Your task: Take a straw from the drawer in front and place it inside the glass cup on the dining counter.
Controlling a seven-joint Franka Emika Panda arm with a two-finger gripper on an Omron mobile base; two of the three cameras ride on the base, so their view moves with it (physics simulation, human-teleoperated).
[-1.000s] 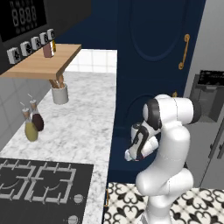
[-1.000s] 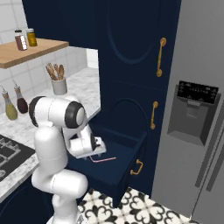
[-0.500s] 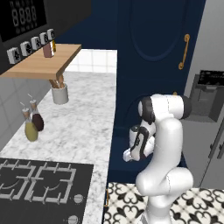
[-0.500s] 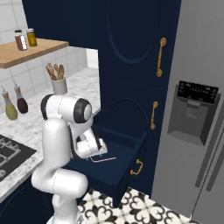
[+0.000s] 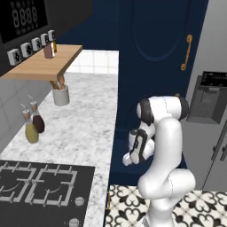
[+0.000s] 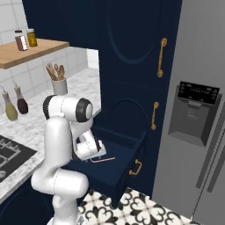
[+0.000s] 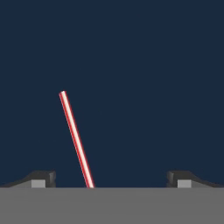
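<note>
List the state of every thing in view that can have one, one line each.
Drawer: pulled open.
Straw: lying flat on the drawer floor, not gripped.
Gripper: open, above the straw, nothing held.
Tall cabinet doors: shut.
Utensil pot: upright on the worktop, holding wooden tools.
Two bottles: upright beside the hob.
Hob: no pan on it.

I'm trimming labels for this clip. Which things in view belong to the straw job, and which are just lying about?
Job:
straw
open drawer
fingers, spread wide above the straw

Lying about:
utensil holder
two oil bottles
shelf jars
hob
fridge
</note>
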